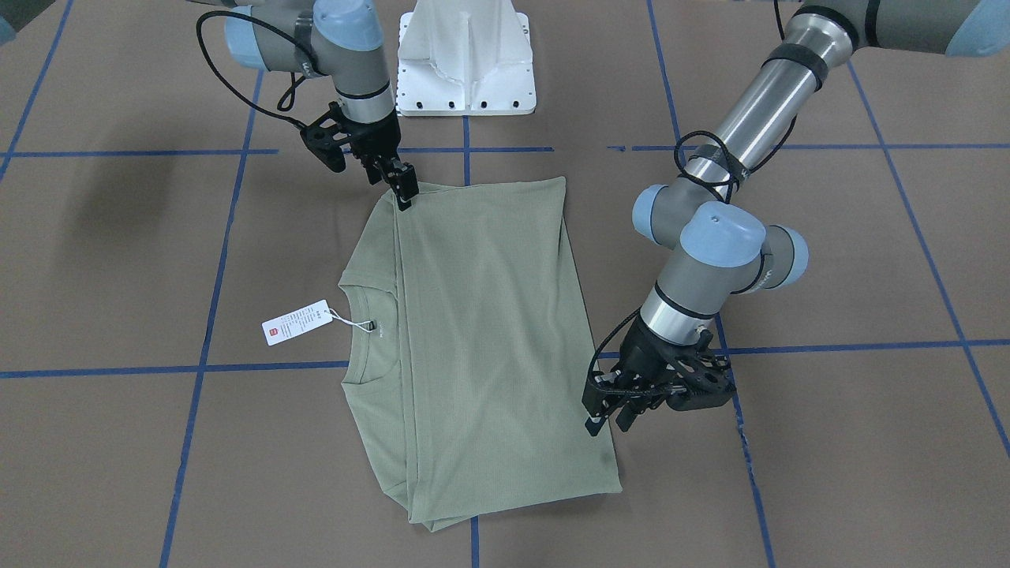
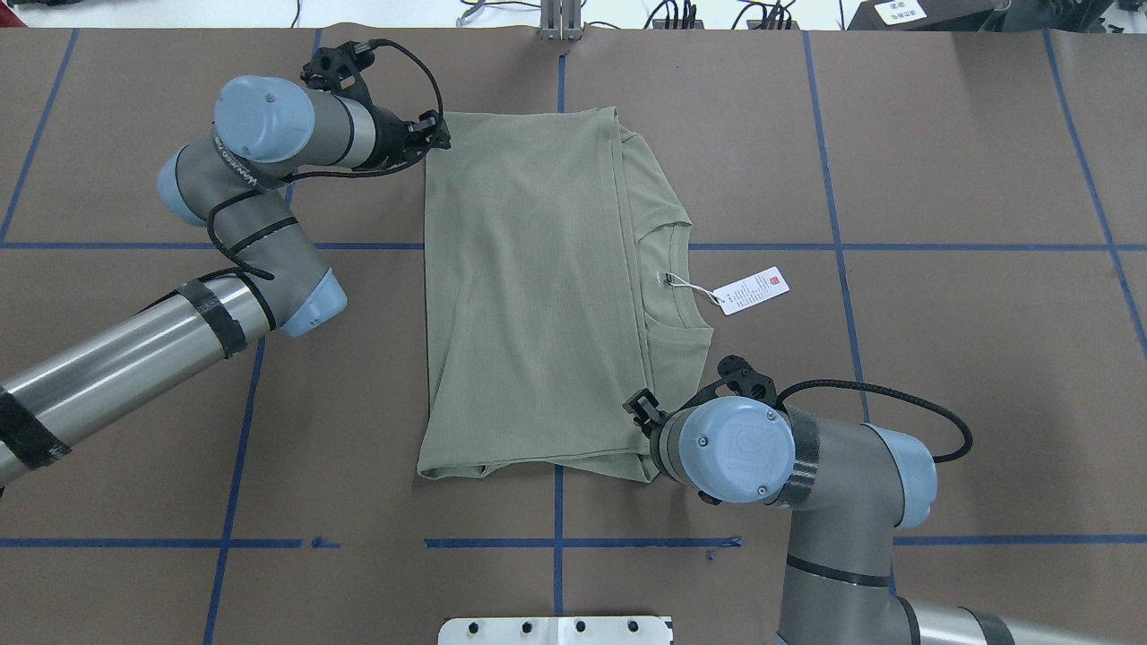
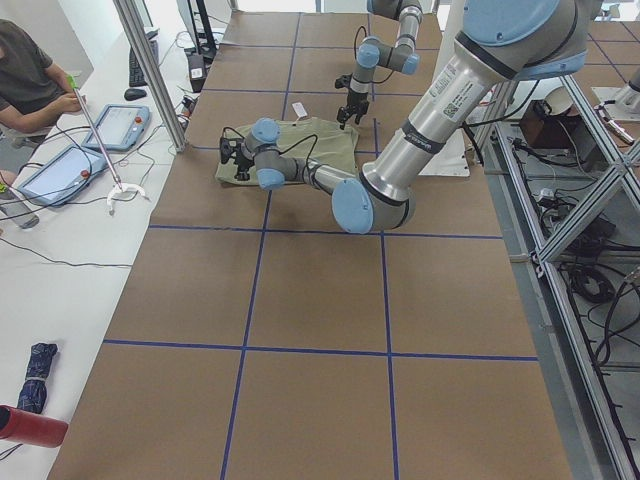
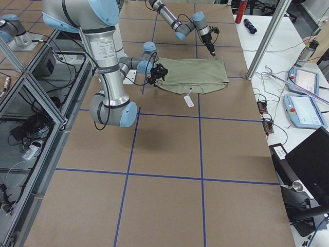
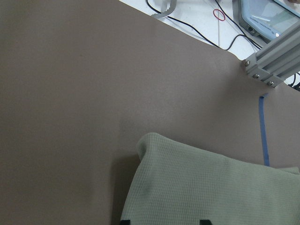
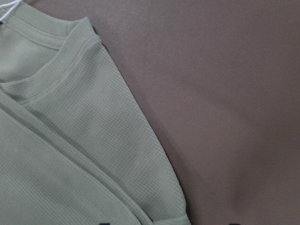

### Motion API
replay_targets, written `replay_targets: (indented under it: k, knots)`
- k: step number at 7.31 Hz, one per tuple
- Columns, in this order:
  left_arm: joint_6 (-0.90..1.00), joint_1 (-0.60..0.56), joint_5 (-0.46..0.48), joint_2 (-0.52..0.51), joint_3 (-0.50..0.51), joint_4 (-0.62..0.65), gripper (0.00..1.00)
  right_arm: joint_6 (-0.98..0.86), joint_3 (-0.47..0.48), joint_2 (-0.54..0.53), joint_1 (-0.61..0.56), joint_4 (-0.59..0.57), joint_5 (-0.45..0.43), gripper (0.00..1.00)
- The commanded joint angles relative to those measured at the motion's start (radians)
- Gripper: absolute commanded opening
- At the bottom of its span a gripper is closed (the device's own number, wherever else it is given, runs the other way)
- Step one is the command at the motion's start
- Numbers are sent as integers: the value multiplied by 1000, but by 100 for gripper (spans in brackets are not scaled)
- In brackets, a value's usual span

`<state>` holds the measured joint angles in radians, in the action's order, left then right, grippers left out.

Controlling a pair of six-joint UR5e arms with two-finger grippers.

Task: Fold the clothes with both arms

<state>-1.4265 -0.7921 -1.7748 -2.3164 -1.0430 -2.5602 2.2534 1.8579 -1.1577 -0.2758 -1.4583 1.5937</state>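
Note:
The sage-green shirt [image 1: 489, 331] lies folded into a long rectangle on the brown table, also in the overhead view [image 2: 529, 296]. Its collar [image 2: 676, 278] and white hang tag [image 2: 753, 289] stick out on the robot's right. My left gripper [image 2: 439, 136] is open just over the shirt's far left corner [image 5: 154, 145]; in the front view it is low beside the shirt's edge [image 1: 607, 422]. My right gripper [image 1: 404, 189] is open at the near right corner, over the shoulder fold [image 6: 140, 140]. Neither gripper holds cloth.
The white pedestal base [image 1: 465, 63] stands at the robot's side of the table. Blue tape lines [image 2: 556, 542] grid the brown surface. An aluminium post [image 3: 150, 70] and operators' tablets [image 3: 115, 125] stand past the table's far edge.

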Motion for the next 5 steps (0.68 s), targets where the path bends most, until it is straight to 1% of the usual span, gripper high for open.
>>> replay_targets:
  k: [1,2,3,4,5]
  knots:
    - [-2,1,0,0,0,0,58,0,-5,1,1,-1,0,58]
    - [-5,1,0,0,0,0,58,0,-3,0,0,-1,0,55]
    - [-6,1,0,0,0,0,58,0,-2,-4,1,-1,2,49]
    - [-6,1,0,0,0,0,58,0,4,-2,1,-1,3,10]
    - [-6,1,2,2,0,0,58,0,7,0,1,2,6,0]
